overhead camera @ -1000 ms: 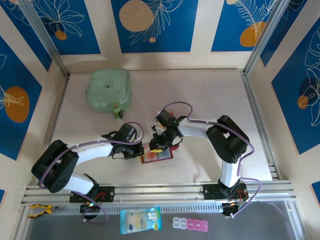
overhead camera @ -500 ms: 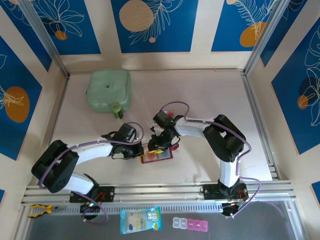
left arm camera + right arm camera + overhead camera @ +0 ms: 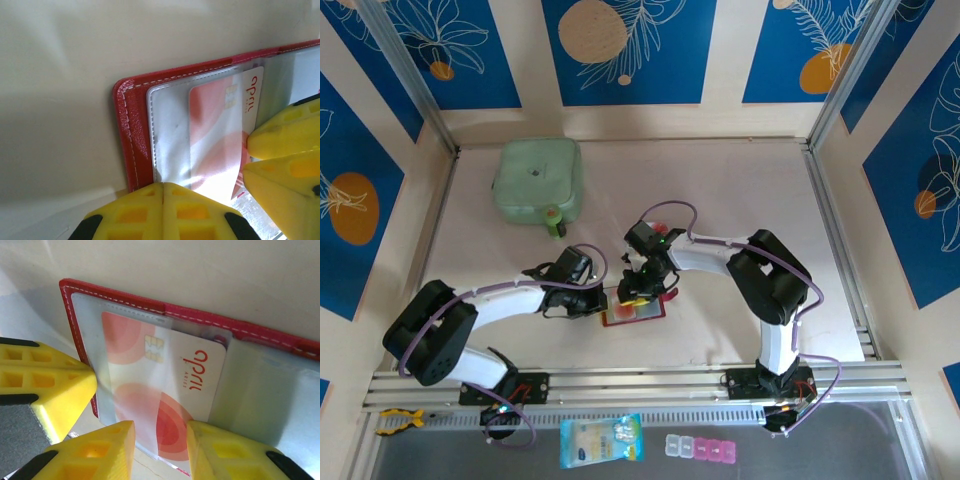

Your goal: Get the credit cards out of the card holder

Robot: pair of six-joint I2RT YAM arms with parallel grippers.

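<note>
1. Red card holder (image 3: pixel 633 312) lies open on the table (image 3: pixel 720 200) in the top view, left gripper (image 3: pixel 604 300) at its left edge, right gripper (image 3: pixel 638 290) over its upper edge.
2. Left wrist: left jaws nearly closed, pinching the card holder's edge.
3. Right wrist: right jaws part open over pink credit card (image 3: pixel 150 385), partly tucked in clear pocket (image 3: pixel 95 340); no grip.

The pale beige table (image 3: pixel 740 200) has a pale green pouch (image 3: pixel 539 178) lying flat on it at about 10 o'clock from its middle, near the back-left corner. The red card holder (image 3: pixel 635 312) lies opened out on the table at about 6 o'clock, clear pockets facing up, well apart from the pouch.
</note>
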